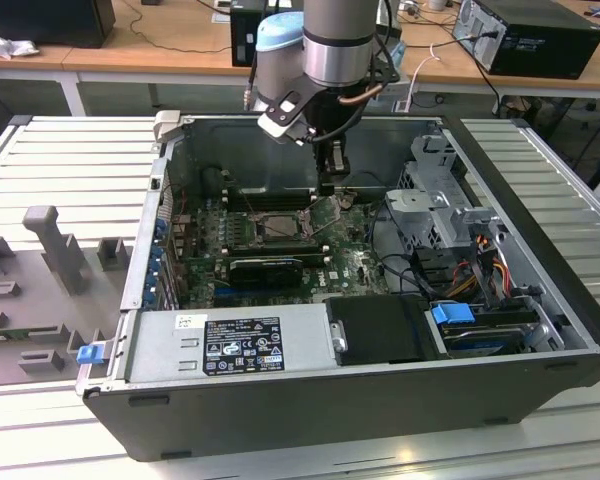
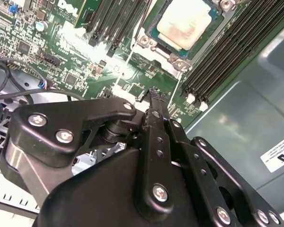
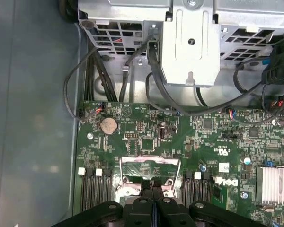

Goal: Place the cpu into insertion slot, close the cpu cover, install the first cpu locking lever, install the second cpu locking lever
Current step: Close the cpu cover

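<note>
One arm, one tool (image 1: 330, 178), reaching down into one open computer case (image 1: 540, 190) that lies on a ribbed metal counter (image 1: 70, 160). Tool fingers (image 3: 146, 202) are pressed together in both wrist views, with no gap and nothing seen between them. One cpu (image 2: 184, 21), pale face up, sits seated in the one insertion slot (image 2: 161, 51), with its green edge showing all round inside the silvery rim. One cpu cover (image 3: 149, 161) is not down over the chip; it stands tilted up at the slot's edge, directly ahead of the tool tip. Cannot tell whether tip and cover touch. Thin wire levers run down either side of the cover, state unclear. There are two banks of long black memory slots (image 2: 227, 52), one on each side of the slot, close in. Also on the green board (image 3: 137, 137) are one coin cell (image 3: 109, 125) and one silver finned block (image 3: 274, 182). A metal drive cage (image 3: 189, 42) stands near the board edge, and several black cables (image 3: 78, 90) loop from it across to the board. In the exterior view there is one labelled power supply box (image 1: 230, 345) along the near wall, two blue clips (image 1: 452, 313), and grey fixture blocks (image 1: 50, 240) on the counter at the exterior view's left.
</note>
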Tool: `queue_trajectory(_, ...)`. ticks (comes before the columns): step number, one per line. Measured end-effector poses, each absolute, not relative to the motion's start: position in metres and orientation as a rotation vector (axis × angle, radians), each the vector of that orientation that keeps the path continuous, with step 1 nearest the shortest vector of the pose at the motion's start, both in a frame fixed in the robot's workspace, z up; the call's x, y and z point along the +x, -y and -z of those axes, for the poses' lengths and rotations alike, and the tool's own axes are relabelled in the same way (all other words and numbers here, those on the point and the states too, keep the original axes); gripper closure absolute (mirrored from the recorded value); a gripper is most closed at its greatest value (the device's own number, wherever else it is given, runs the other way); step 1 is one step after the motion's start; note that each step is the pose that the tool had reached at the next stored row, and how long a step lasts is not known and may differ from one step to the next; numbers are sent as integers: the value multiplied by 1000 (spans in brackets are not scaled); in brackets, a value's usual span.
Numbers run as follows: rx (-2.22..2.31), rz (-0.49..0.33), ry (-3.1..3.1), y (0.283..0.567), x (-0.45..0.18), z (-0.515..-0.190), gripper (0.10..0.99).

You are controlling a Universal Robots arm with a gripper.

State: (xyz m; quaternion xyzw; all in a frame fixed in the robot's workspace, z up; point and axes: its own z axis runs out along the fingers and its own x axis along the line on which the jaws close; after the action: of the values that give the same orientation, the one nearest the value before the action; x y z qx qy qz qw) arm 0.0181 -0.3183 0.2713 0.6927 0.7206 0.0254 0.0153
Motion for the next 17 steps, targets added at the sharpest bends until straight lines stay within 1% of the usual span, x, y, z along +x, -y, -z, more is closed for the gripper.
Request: queue_trajectory(17, 2155, -79, -2242, 318, 35, -271, 980)
